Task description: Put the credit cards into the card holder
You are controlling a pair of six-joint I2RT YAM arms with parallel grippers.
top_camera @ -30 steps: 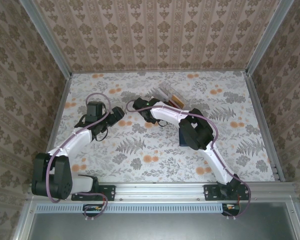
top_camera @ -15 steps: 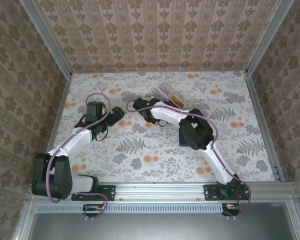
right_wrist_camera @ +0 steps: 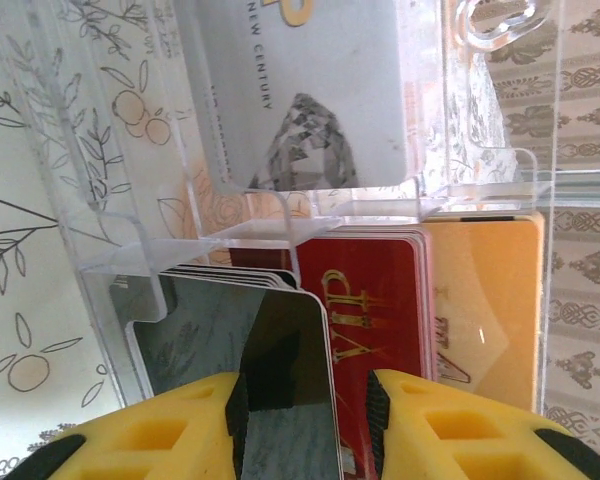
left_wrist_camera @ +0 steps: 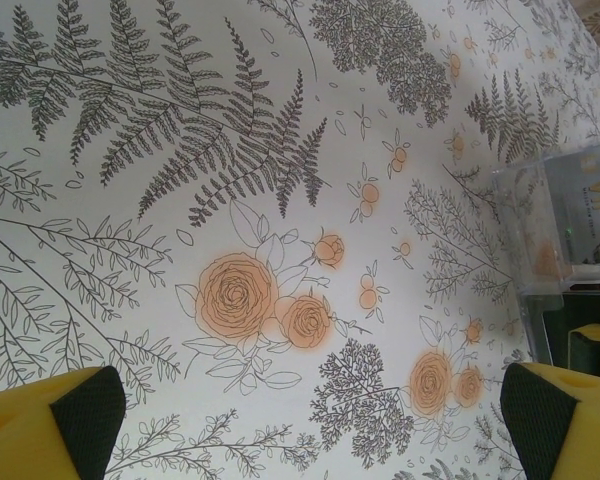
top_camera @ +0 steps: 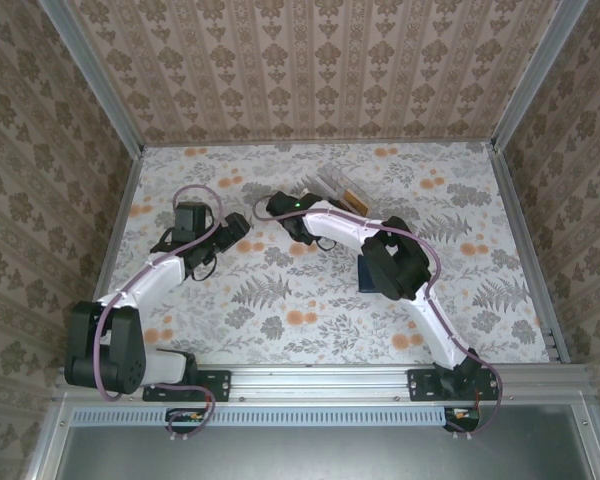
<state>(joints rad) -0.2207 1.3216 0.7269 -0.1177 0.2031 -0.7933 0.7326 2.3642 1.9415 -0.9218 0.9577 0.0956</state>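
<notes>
**Left claw.** The left claw is set fully open. Its two yellow fingers are seen at the lower corners of the left wrist view, and nothing is held between them. It hangs above the floral desk, and the clear plastic box is seen off to one side.

**Right claw.** The right claw is positioned at the open side of the clear plastic box, with its jaws partly closed. A dark grey card is located between the fingers. A narrow gap is seen between the card's edge and one finger. The card is not clamped.

**Credit cards.** The credit cards are stored in the clear plastic box, which is placed towards the far middle of the desk.
- Dark grey cards are stacked in one compartment.
- A stack of red cards is placed directly beside them.
- An orange card is placed beside the red stack.
- A pale grey-white card is located in the compartment behind these.
</notes>
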